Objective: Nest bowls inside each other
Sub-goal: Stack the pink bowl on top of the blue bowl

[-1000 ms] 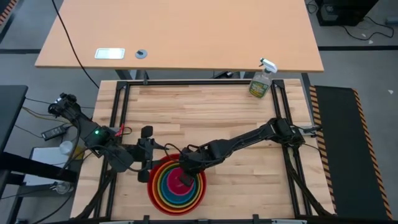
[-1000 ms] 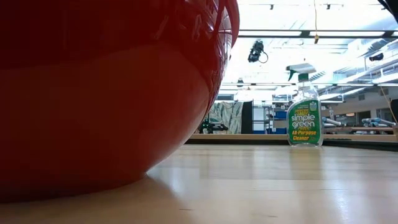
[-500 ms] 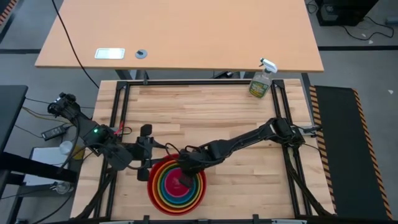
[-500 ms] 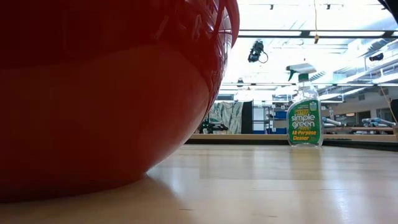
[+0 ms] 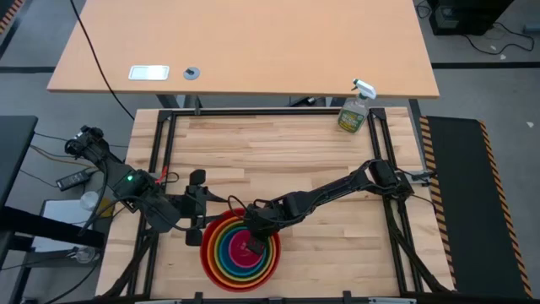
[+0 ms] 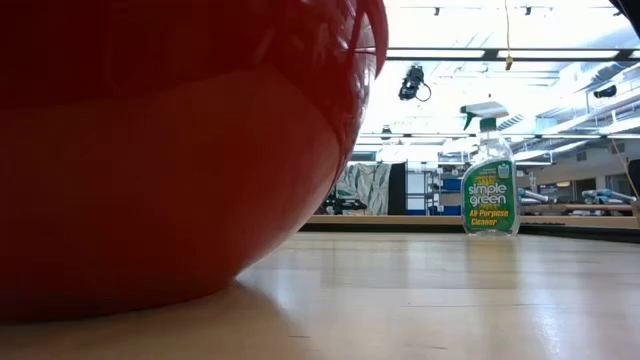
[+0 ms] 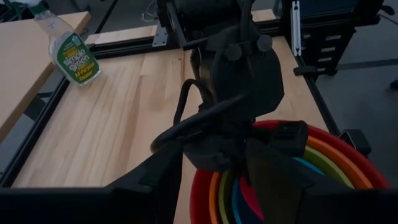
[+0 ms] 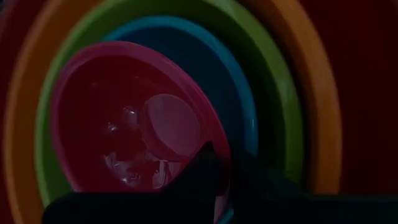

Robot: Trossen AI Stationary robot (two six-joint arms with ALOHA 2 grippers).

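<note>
The bowls sit nested near the table's near edge: red (image 5: 207, 253) outermost, then orange (image 8: 318, 93), lime green (image 8: 275, 81) and blue (image 8: 233, 81). The pink bowl (image 5: 251, 247) lies innermost, off-centre inside the blue one. My right gripper (image 5: 252, 240) reaches down over the stack from the table's right and is shut on the pink bowl. My left gripper (image 5: 205, 211) waits open just left of the stack, touching nothing. The low view shows only the red bowl's outer wall (image 6: 170, 150), resting by its base on the table. My right gripper pinches the pink bowl's rim (image 8: 214, 142) on the side nearest the arm. One finger (image 8: 205, 169) is inside the bowl and the other outside it, toward the blue wall. The fingers slant down from the table's right. The bowl sits tilted within the blue bowl.
A green-labelled spray bottle (image 5: 353, 114) stands at the far right corner of the wooden table (image 5: 278, 152). A black frame rail (image 5: 388, 194) runs along each side. Bare wood lies between the stack and the bottle.
My right gripper has sunk a little toward the stack, keeping the pink bowl in its hold. In the low view the red bowl's wall has shifted slightly.
</note>
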